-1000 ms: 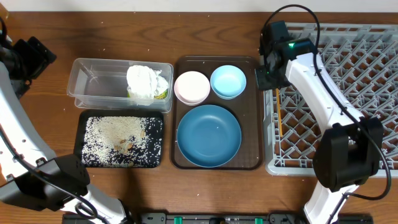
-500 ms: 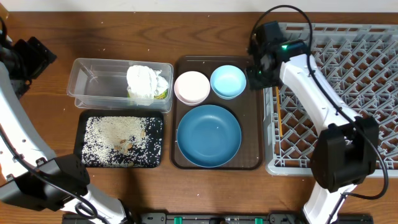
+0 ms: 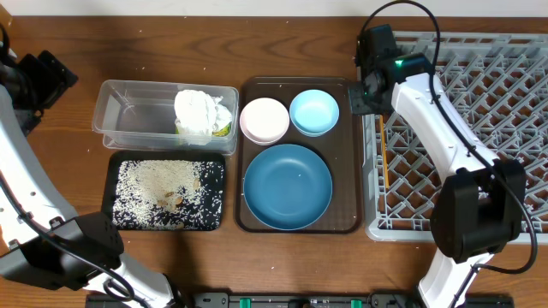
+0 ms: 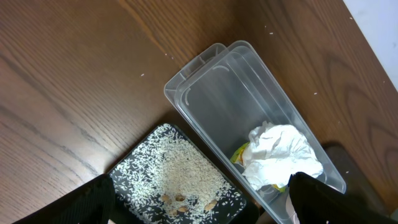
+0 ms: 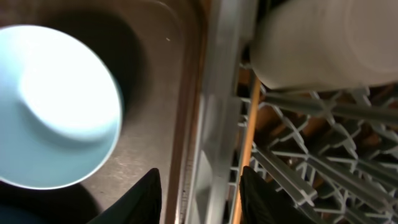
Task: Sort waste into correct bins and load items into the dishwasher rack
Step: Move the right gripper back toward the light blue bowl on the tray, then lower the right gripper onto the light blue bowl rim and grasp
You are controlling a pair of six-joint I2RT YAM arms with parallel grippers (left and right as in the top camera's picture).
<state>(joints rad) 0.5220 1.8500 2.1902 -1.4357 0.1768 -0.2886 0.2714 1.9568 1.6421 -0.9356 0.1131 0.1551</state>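
The grey dishwasher rack stands at the right. My right gripper is open and empty, and its fingers straddle the rack's left rim. A cream cup and a wooden chopstick lie in the rack. The light-blue dish, pinkish-white bowl and dark-blue plate sit on the brown serving tray. The clear tub holds white napkins and a yellow-green wrapper. The black tray holds rice grains. My left gripper is open and empty, high at the far left.
In the left wrist view the clear tub, napkins and black tray lie below the left gripper. A few loose grains dot the wooden table behind the tub. No silvery scrap shows.
My right gripper swung a little left toward the light-blue dish, then back right over the rack's left rim. The left arm and all objects have not moved.
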